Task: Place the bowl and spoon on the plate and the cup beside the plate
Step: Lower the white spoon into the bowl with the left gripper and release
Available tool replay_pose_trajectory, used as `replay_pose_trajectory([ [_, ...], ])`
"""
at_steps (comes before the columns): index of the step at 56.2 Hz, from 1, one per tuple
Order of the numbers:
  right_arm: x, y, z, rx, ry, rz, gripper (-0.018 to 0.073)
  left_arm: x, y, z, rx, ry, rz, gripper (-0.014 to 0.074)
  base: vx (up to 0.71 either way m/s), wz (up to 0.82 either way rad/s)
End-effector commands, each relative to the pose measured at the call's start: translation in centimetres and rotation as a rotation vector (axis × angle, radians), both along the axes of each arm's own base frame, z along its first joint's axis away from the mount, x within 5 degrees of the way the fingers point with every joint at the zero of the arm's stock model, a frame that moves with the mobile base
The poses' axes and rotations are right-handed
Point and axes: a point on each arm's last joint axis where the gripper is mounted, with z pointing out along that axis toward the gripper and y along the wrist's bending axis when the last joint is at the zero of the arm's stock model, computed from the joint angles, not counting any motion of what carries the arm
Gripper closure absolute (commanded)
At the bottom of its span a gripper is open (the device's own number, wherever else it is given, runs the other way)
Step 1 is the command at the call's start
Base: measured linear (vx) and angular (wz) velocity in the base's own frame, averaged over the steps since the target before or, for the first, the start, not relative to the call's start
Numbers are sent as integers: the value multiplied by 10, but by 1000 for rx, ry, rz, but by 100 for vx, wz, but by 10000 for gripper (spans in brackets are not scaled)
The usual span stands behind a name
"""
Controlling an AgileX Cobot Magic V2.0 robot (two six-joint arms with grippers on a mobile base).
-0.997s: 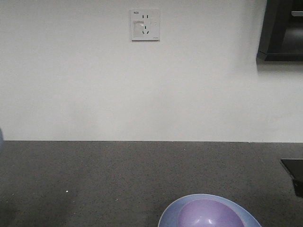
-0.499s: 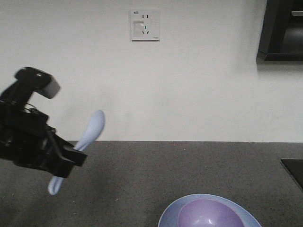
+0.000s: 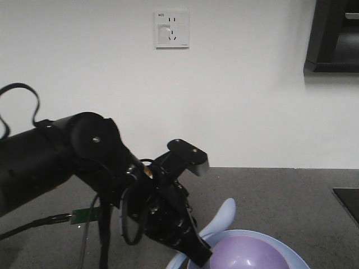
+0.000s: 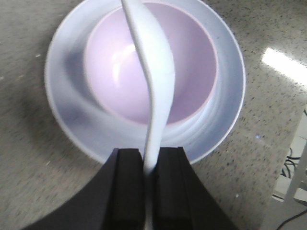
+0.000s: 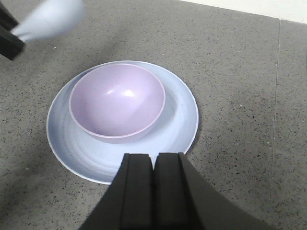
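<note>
The lavender bowl (image 5: 117, 103) sits inside the light blue plate (image 5: 177, 124) on the grey speckled counter. My left gripper (image 4: 148, 158) is shut on the handle of the pale spoon (image 4: 153, 72), whose scoop hangs over the bowl (image 4: 192, 72) and plate (image 4: 72, 120). From the front, the left gripper (image 3: 199, 253) hovers at the plate's (image 3: 289, 252) left edge with the spoon (image 3: 221, 221) angled up over the bowl (image 3: 247, 255). My right gripper (image 5: 153, 160) is shut on nothing, above the plate's near rim; the spoon (image 5: 50, 21) shows at the upper left. The cup is out of view.
A white wall with a socket (image 3: 172, 29) rises behind the counter. A dark cabinet (image 3: 334, 36) hangs at the top right, and a dark flat object (image 3: 348, 197) lies at the counter's right edge. The counter's edge and cables (image 4: 292, 158) show at the right.
The left arm, out of view earlier, has swung in from the left carrying the spoon and now holds it over the plate and bowl.
</note>
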Motion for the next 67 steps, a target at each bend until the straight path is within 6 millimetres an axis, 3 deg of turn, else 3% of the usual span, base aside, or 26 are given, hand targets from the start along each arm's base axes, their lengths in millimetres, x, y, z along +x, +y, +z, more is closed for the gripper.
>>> replay_pose_trajectory([
  [1, 3, -1, 15, 20, -104, -16, 571, -5, -16, 23, -87, -6, -16, 596, 0, 0],
  [11, 3, -1, 15, 19, -103, -16, 571, 5, -41, 0, -46, 51, -39, 596, 0, 0],
  [24, 3, -1, 14, 19, -101, -16, 571, 15, -52, -13, -39, 96, 11, 573, 0, 0],
  [33, 3, -1, 14, 20, -99, -16, 571, 16, -52, -15, -34, 94, 11, 482, 0, 0],
  [50, 3, -1, 14, 20, -99, -16, 571, 15, -51, -16, -20, 103, -3, 198, 0, 0],
  [57, 3, -1, 14, 20, -99, -16, 571, 14, -50, -12, -29, 90, 0, 134, 0, 0],
  [67, 3, -1, 14, 20, -99, -16, 571, 11, -43, 1, -11, 33, 1, 114, 0, 0],
])
